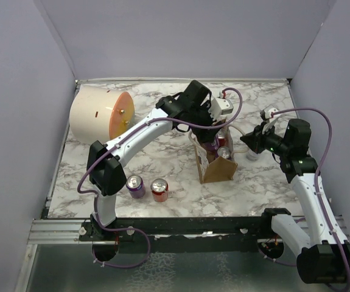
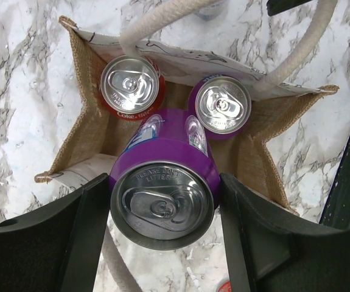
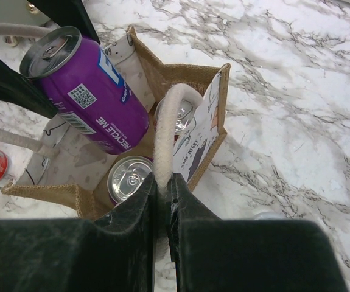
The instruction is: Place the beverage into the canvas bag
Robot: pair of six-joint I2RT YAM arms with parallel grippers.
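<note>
The brown canvas bag (image 1: 218, 170) stands open at the table's middle; its walls show in the left wrist view (image 2: 86, 79) and the right wrist view (image 3: 187, 76). Inside stand a red Coke can (image 2: 131, 85) and a small purple can (image 2: 222, 104). My left gripper (image 2: 164, 182) is shut on a tall purple can (image 2: 162, 204), tilted over the bag's mouth with its lower end inside (image 3: 92, 97). My right gripper (image 3: 162, 179) is shut on a white rope handle (image 3: 165, 121) of the bag, at the bag's right (image 1: 248, 139).
A big cream cylinder with an orange face (image 1: 98, 114) lies at the back left. A purple can (image 1: 136, 185) and a red can (image 1: 159, 189) stand near the front edge. A pale can (image 1: 252, 153) stands under the right gripper. Grey walls enclose the table.
</note>
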